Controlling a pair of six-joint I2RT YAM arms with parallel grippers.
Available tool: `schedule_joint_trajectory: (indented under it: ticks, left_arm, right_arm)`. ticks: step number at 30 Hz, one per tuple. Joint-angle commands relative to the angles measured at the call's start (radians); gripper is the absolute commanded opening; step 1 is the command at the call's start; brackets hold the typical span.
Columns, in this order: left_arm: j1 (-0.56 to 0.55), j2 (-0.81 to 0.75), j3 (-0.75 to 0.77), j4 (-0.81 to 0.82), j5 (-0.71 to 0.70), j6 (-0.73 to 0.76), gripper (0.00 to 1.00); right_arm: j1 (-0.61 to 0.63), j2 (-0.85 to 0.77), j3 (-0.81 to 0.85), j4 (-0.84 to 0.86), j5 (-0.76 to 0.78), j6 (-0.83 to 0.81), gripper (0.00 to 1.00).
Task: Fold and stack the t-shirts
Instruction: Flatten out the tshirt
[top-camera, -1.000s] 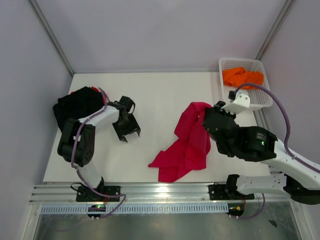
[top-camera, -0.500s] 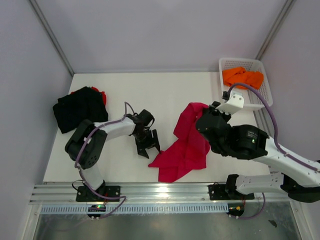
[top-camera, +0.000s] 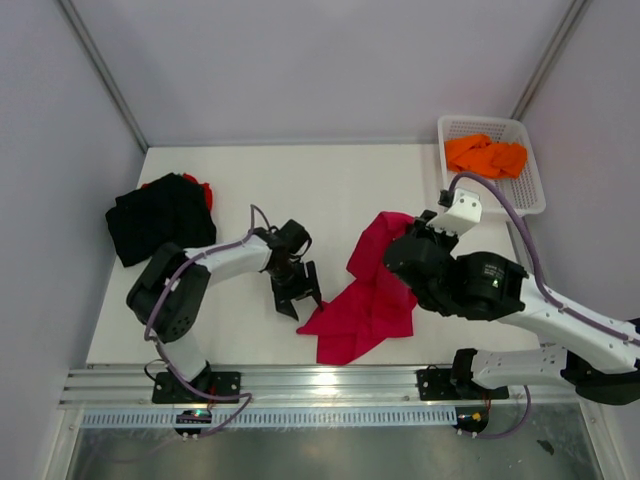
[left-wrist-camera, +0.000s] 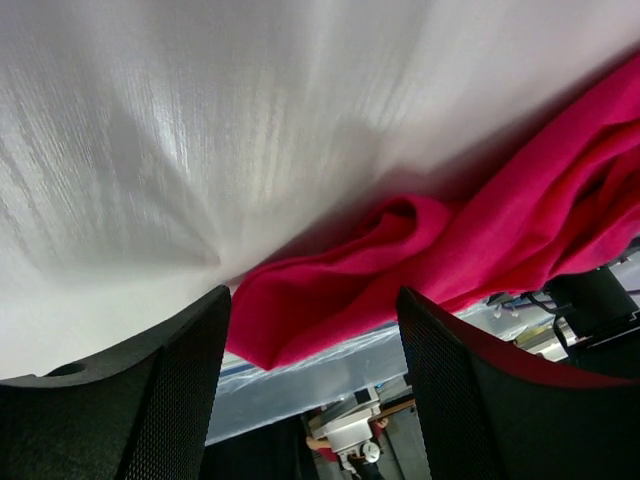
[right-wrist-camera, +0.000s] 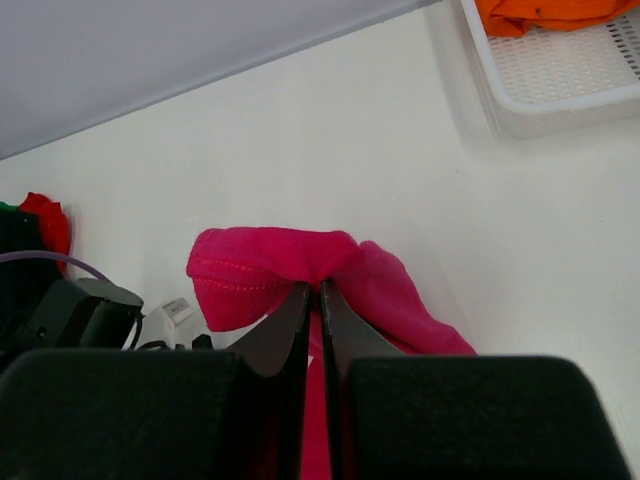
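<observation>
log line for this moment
left claw open near crimson t-shirt | right claw shut on crimson t-shirt | orange t-shirt in basket

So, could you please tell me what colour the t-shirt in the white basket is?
The t-shirt is orange, clearest in the top external view.

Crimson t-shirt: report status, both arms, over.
Right jaws shut on top fold of soft crimson cloth t-shirt. Left jaws open at its near corner, no grip. Nothing in the way.
</observation>
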Motion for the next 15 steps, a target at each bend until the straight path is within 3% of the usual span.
schedule_joint_trajectory:
  ticks: [1, 8, 15]
  left_arm:
    - [-0.003, -0.094, 0.068, -0.049, 0.006, -0.014, 0.70]
    - [-0.003, -0.162, 0.089, -0.066, -0.003, -0.025, 0.70]
    - [-0.004, -0.134, 0.064, -0.055, -0.015, -0.018, 0.69]
  right_arm:
    - [0.001, 0.008, -0.002, 0.010, 0.031, 0.048, 0.09]
    - [0.001, 0.011, -0.039, -0.001, 0.024, 0.081, 0.09]
    - [0.001, 0.019, -0.040, -0.004, 0.024, 0.081, 0.09]
